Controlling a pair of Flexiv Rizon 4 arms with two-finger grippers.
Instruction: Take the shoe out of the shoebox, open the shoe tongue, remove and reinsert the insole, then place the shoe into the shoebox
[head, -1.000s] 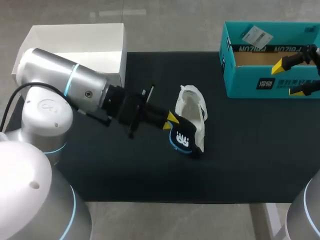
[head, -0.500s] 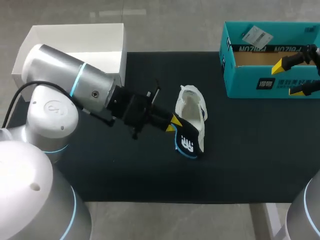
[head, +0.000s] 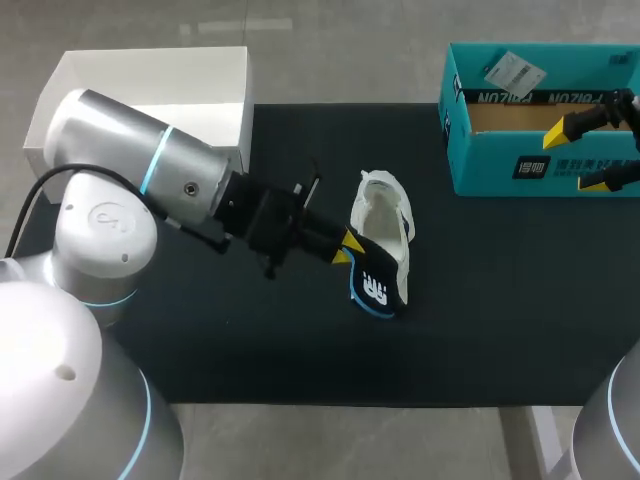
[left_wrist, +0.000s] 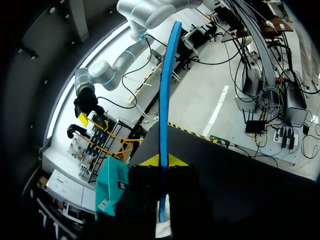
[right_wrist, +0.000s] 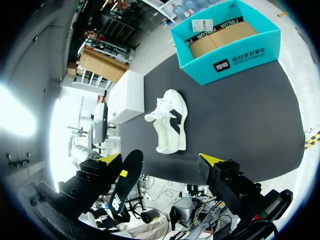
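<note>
While the right gripper (head: 582, 157) has stayed spread open by the one teal cardboard shoebox (head: 490, 172), well right of the shoe, the left gripper (head: 345, 245) has shifted slightly. It is clamped on the single thin, flat insole (head: 378, 285), black with a blue rim, held just beside the one white shoe (head: 385, 212). That shoe lies on the black table (head: 480, 300), and one white box (head: 150, 80) sits well to the shoe's left.

I'm looking down on a black table (head: 480, 300) filling my view, with pale grey floor (head: 330, 50) showing at twelve and six o'clock.
</note>
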